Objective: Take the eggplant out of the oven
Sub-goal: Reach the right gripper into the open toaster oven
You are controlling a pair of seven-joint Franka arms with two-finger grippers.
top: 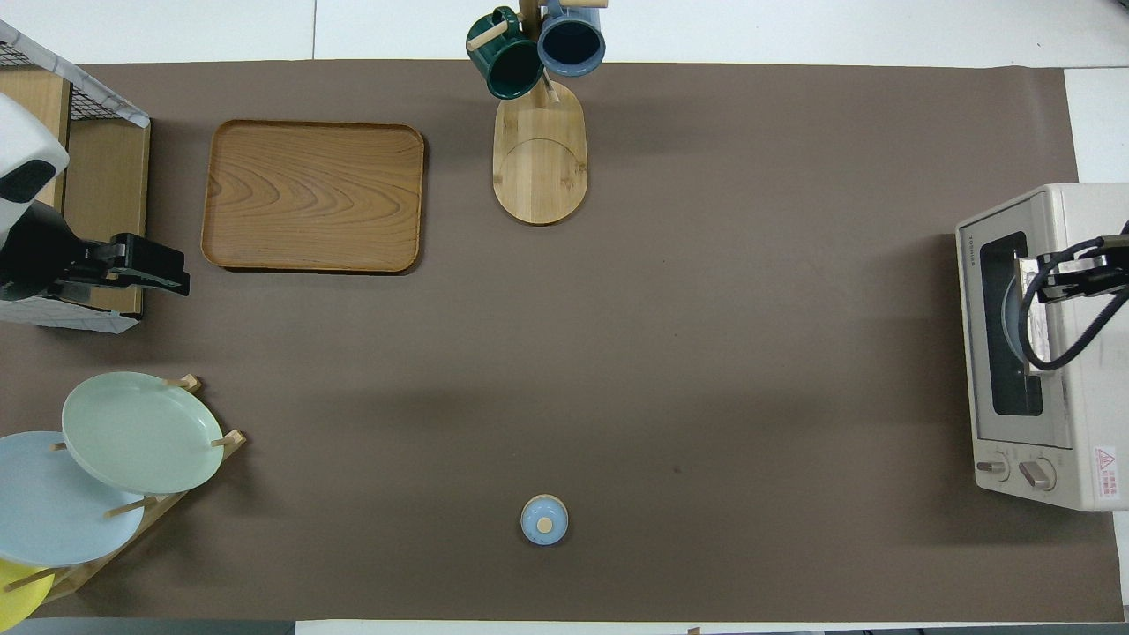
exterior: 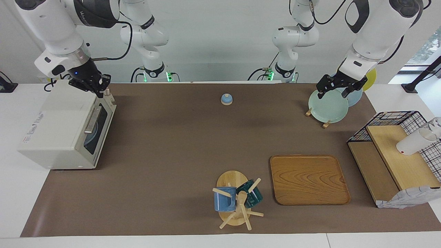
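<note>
The off-white oven stands at the right arm's end of the table, its dark glass door shut and its metal bar handle facing the table's middle. In the overhead view the oven lies at the edge of the picture. Through the glass only a pale blue plate shows; the eggplant is hidden. My right gripper hangs shut and holds nothing, over the oven's top edge near the handle; in the overhead view the right gripper covers the handle's end. My left gripper waits open near the plate rack.
A rack of plates stands near the left arm. A wooden tray, a mug tree and a wire shelf with a white cup lie farther out. A small blue lidded dish sits near the robots.
</note>
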